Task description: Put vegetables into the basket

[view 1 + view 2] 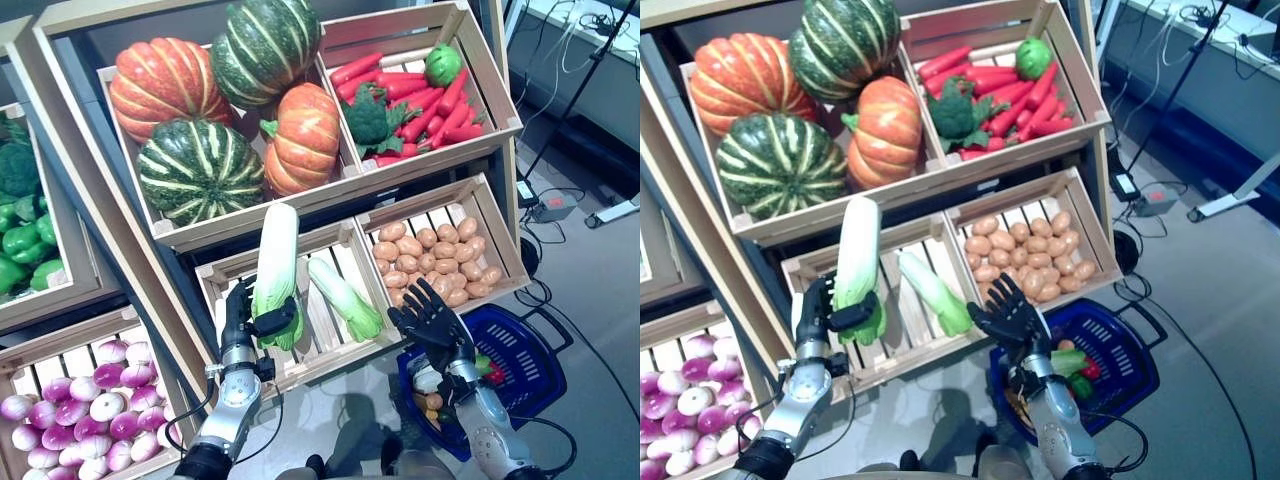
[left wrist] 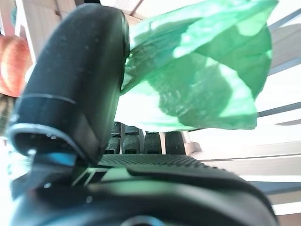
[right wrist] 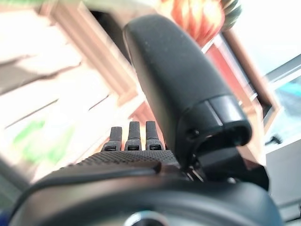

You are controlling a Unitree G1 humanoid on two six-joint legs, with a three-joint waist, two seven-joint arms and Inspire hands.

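Observation:
My left hand is shut on a long white-and-green cabbage, held upright by its leafy green end in front of a slatted wooden crate. In the left wrist view the thumb presses against the green leaves. A second cabbage lies in that crate. My right hand hovers open, fingers spread, just above the blue basket on the floor, which holds a few vegetables.
The tilted shelf holds crates of pumpkins, carrots with broccoli, potatoes, purple-white turnips and green peppers. Cables and a power strip lie on the floor at the right.

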